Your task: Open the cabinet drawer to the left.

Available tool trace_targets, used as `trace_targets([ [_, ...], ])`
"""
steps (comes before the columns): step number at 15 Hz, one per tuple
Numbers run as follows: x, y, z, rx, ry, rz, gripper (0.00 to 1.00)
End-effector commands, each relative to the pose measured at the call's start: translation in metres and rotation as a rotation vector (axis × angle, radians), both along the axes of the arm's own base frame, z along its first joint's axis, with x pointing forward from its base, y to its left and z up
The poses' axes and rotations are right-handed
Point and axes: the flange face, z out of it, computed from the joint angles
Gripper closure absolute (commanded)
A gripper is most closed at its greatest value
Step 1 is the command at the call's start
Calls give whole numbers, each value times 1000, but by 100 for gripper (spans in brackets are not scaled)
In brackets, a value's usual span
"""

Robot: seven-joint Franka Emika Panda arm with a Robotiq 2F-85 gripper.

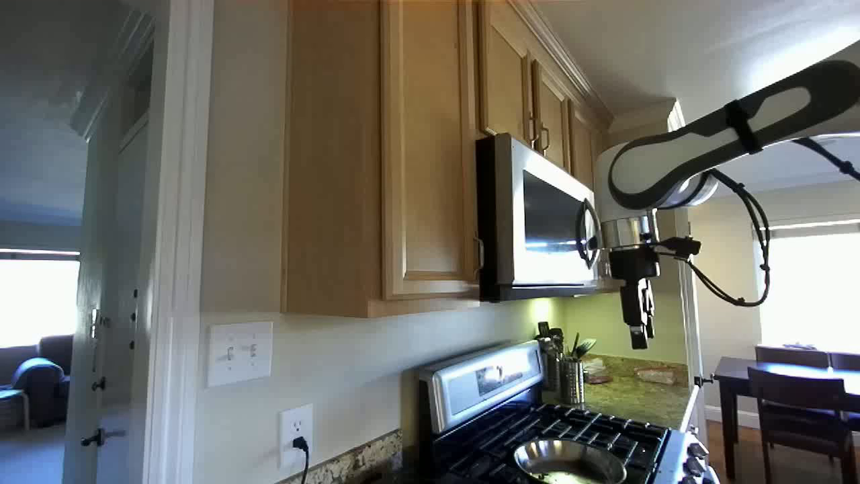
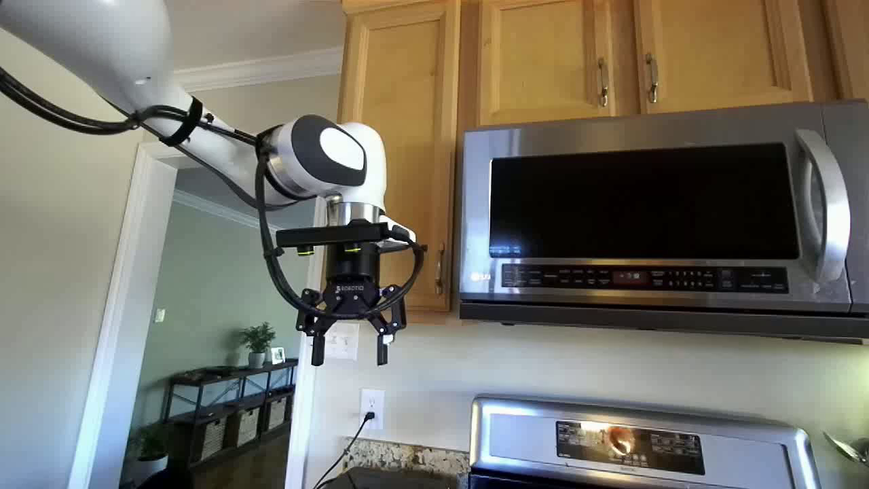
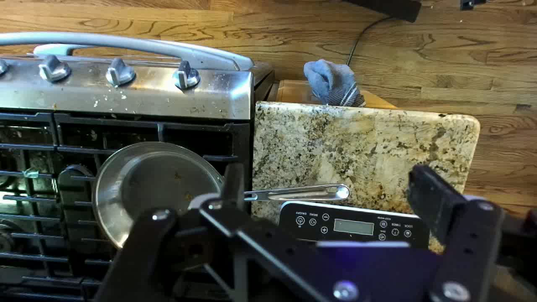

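The cabinet drawer is a tall honey-wood cabinet door (image 1: 433, 148) (image 2: 407, 81) left of the microwave. It looks shut in both exterior views. Its slim silver handle (image 1: 479, 254) (image 2: 440, 268) stands vertical near the door's lower edge on the microwave side. My gripper (image 2: 350, 352) points straight down, open and empty, with its fingertips lower than the handle. In an exterior view the arm hides part of the door. My gripper (image 1: 641, 333) hangs apart from the cabinet, out over the stove side. In the wrist view the gripper's fingers (image 3: 329, 186) are wide apart; the door is out of view.
A stainless microwave (image 1: 554, 222) (image 2: 645, 204) hangs beside the door, with shorter wood doors (image 2: 546, 61) above it. Below are the stove (image 3: 126, 96), a steel pan (image 3: 157, 180) with its handle over the granite counter (image 3: 356, 142), and a black cooktop panel (image 3: 354, 226).
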Motion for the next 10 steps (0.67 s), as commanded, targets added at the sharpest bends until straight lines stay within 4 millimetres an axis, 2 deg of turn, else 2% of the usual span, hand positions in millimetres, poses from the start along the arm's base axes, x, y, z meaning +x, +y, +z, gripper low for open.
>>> trace_targets([
  [1, 0, 0, 0, 0, 1, 0, 0],
  [7, 0, 0, 0, 0, 1, 0, 0],
  [10, 17, 3, 2, 4, -31, 4, 0],
])
